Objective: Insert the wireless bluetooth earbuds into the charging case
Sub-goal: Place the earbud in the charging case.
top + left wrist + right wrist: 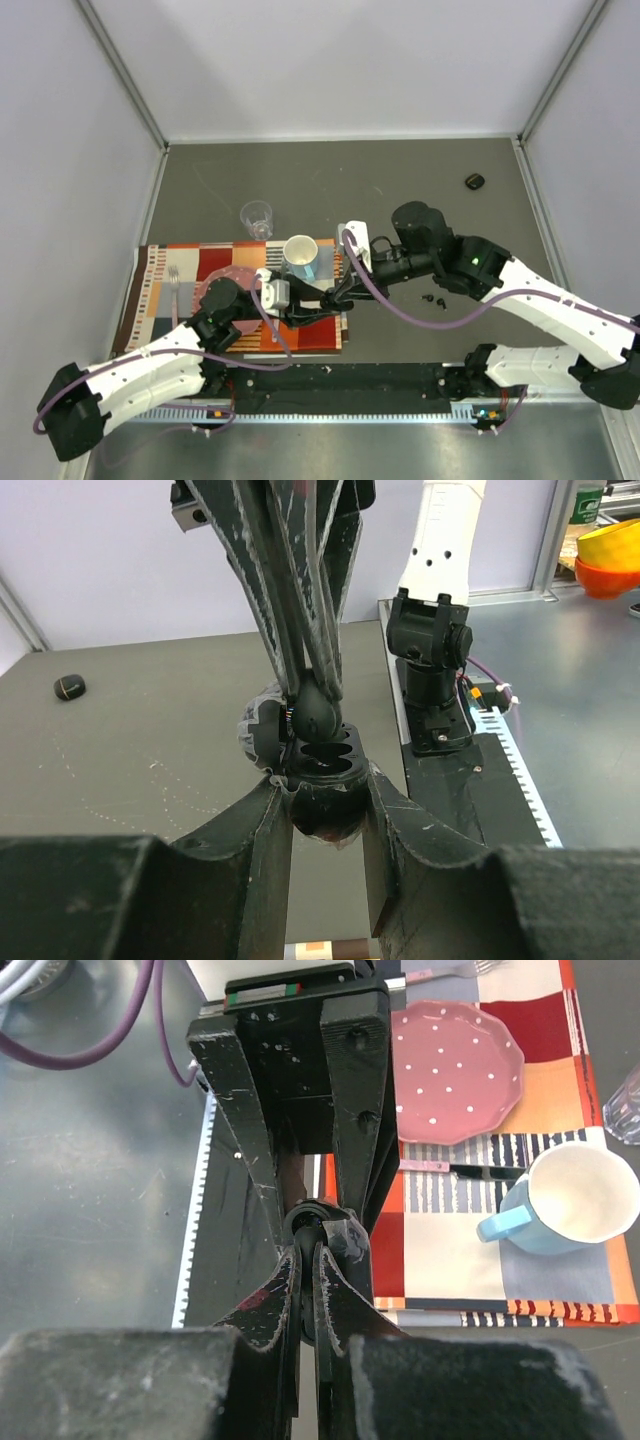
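Clamping the open charging case (322, 768) in my left tool (327, 792), I am holding one earbud (316, 718) pinched in my right tool (308, 1260) at a socket mouth, awaiting a straight seating push.

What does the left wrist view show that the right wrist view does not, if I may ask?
Only the left wrist view shows the two sockets of the open case, the earbud at one of them, and a second case lying far off. Only the right wrist view shows the plate, mug and placemat. Both show the left pincer and right pincer meeting at the case.
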